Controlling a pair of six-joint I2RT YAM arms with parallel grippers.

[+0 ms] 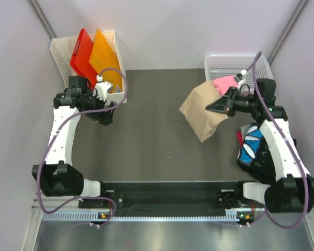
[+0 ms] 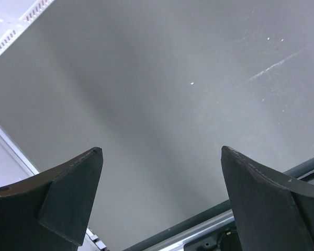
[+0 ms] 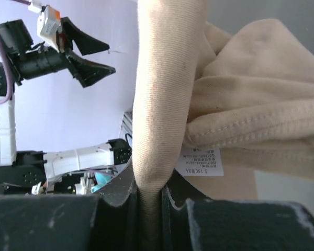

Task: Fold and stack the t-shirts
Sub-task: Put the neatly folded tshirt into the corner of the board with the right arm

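The tan t-shirt (image 1: 201, 112) hangs bunched above the dark table (image 1: 146, 136) at the right, pinched in my right gripper (image 1: 220, 106). In the right wrist view a fold of the tan t-shirt (image 3: 162, 104) runs down between the shut fingers of my right gripper (image 3: 150, 209), and its white neck label (image 3: 199, 161) shows. A pink t-shirt (image 1: 225, 83) lies in the white basket (image 1: 235, 63) behind. The black t-shirt with blue-and-white print (image 1: 251, 149) lies under the right arm. My left gripper (image 1: 105, 116) hovers open at the left, with nothing between the fingers of the left gripper (image 2: 162, 157).
A white bin (image 1: 63, 49) at the back left holds a red sheet (image 1: 81, 52) and an orange sheet (image 1: 104, 57). Grey walls close the table on both sides and behind. The arm bases and a rail (image 1: 167, 196) run along the near edge.
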